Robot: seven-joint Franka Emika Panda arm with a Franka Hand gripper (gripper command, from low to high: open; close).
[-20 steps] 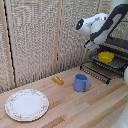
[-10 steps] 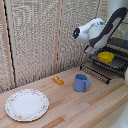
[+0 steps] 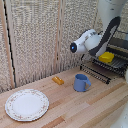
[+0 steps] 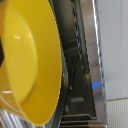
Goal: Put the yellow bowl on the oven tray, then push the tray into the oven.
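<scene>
Over at the right edge of the exterior view, the yellow dish (image 3: pixel 106 57) already sits on the baking sheet (image 3: pixel 116 65) at the oven (image 3: pixel 121 44); sliding it in looks still to do.
Lower in that frame a blue mug (image 3: pixel 80 82), an orange piece (image 3: pixel 58 80) and a white plate (image 3: pixel 26 104) lie well clear of the oven. The grabber's fingers are hidden, so I cannot tell their grip.
Up close in the wrist view, the dish (image 4: pixel 27 55) fills the left half above dark rack bars (image 4: pixel 75 55); no fingers show.
</scene>
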